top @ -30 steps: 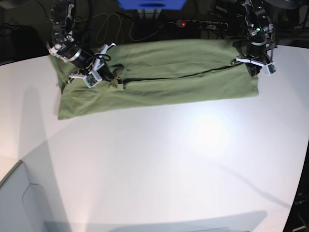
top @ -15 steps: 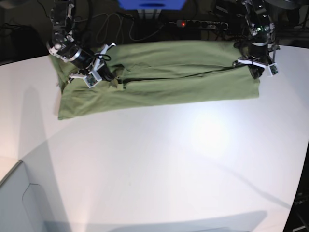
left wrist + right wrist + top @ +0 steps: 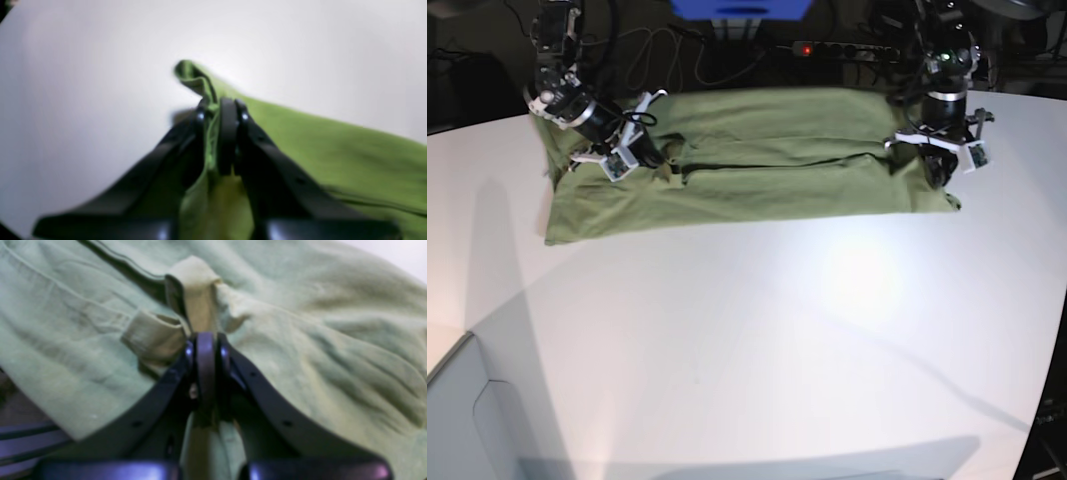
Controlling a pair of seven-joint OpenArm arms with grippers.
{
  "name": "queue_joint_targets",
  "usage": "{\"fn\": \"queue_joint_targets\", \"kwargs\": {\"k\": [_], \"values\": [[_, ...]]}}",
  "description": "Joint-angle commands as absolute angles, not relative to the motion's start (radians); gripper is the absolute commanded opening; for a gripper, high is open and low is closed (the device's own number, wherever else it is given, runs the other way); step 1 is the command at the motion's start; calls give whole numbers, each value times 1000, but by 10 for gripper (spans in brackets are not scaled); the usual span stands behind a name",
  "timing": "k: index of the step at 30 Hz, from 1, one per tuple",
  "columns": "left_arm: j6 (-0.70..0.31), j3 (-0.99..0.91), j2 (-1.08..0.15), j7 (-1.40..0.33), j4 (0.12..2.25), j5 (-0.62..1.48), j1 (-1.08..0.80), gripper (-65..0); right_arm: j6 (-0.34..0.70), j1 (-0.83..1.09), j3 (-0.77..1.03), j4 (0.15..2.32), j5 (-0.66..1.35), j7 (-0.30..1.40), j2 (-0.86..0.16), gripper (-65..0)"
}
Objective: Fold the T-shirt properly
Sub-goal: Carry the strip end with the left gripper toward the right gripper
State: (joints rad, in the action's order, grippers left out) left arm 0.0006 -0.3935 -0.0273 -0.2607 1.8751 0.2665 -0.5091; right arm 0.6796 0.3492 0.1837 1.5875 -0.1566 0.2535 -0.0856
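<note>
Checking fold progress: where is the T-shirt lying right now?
In the base view the T-shirt lies across the table's far edge, pinched at its ends by the left gripper and right gripper.

Left gripper [image 3: 218, 111], right gripper [image 3: 205, 343] both clamped.

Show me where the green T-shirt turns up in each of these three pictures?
Base view: the T-shirt stretches across the far side of the white table.
Left wrist view: lower right, a fold pinched in the left tool.
Right wrist view: fills nearly the whole picture, pinched by the right tool.
Shared landmark: the T-shirt's green cloth.
</note>
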Motion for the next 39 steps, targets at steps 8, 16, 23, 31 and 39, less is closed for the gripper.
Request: {"fn": "queue_joint_targets", "kwargs": {"k": [8,16,23,31,39], "values": [[8,-186,-21,-237,1899,268,-558,-650,698,351,183,1598,-171,269,-93,-649],[8,7,-24,-237,1899,268,-549,-650,698,351,183,1598,-173,269,-94,-649],[10,160,-31,-237,1888,268,-507,-650,698,349,183,1598,-173,269,-94,-649],[10,249,-31,-245,1844,266,-447,-650,698,351,183,1598,-173,269,-99,-649],[10,318,-24,-237,1784,266,-406,-650,698,354,185,1598,-173,269,-99,-649]]}}
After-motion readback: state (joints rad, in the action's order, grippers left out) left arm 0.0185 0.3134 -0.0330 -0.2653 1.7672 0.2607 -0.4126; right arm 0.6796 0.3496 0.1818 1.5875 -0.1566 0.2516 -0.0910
